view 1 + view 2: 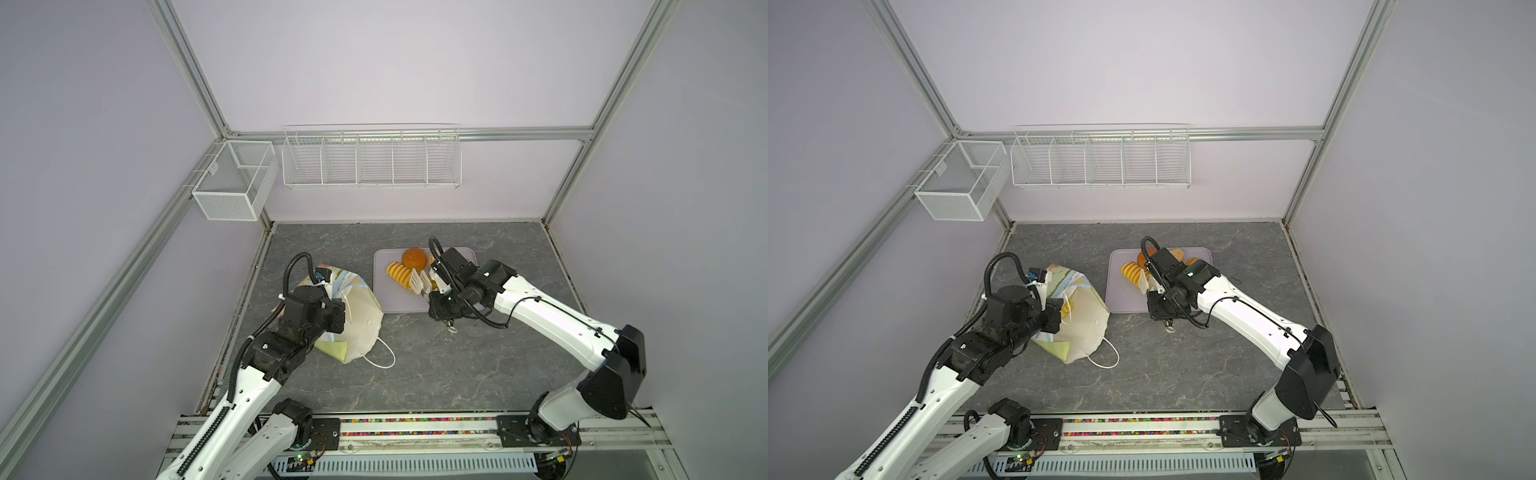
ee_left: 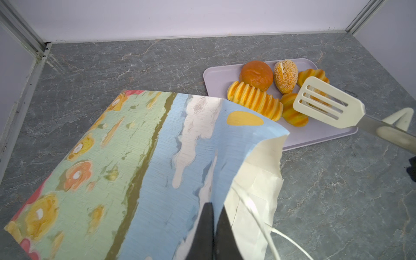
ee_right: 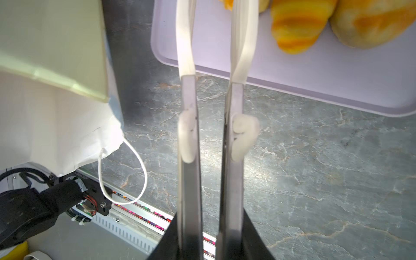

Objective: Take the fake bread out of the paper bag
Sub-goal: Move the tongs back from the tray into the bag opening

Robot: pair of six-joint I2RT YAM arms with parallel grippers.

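Seems well past halfway, judging by the count. Already out as fake bread [image 1: 398,272] on the lilac tray [image 1: 395,301], right of centre toward the far side of the table [image 1: 457,365]: a round brown bun [image 1: 414,258], a seeded roll [image 2: 286,76], a long striped loaf [image 2: 254,101] and two striped rolls [image 2: 292,112] [image 2: 313,75]; perhaps one more under the tongs [image 2: 328,103], too hidden to say. Left to fetch, at least one: a yellow-orange piece [image 1: 1066,307] showing inside the mouth of the paper bag [image 1: 361,316]; no telling how many lie behind it.

Paper bag: on its side at the left of the table, just beside the tray with a strip of bare table between; mouth turned right and nearward, white lining exposed; sky-and-meadow print on the upper face, pale green side panel at the near edge; one white cord handle [image 1: 382,357] looping onto the table on the near side.

Left gripper [image 2: 213,211]: pressed together on the upper edge of the bag's mouth, holding that edge up.

Right gripper [image 3: 208,229]: clamped on the handles of the tongs; tong blades apart above the near striped rolls, nothing visibly between them.

Bread itself: glossy, orange-yellow, ridged with darker stripes; bun smooth and brown; seeded roll pale-speckled with a slit on top.
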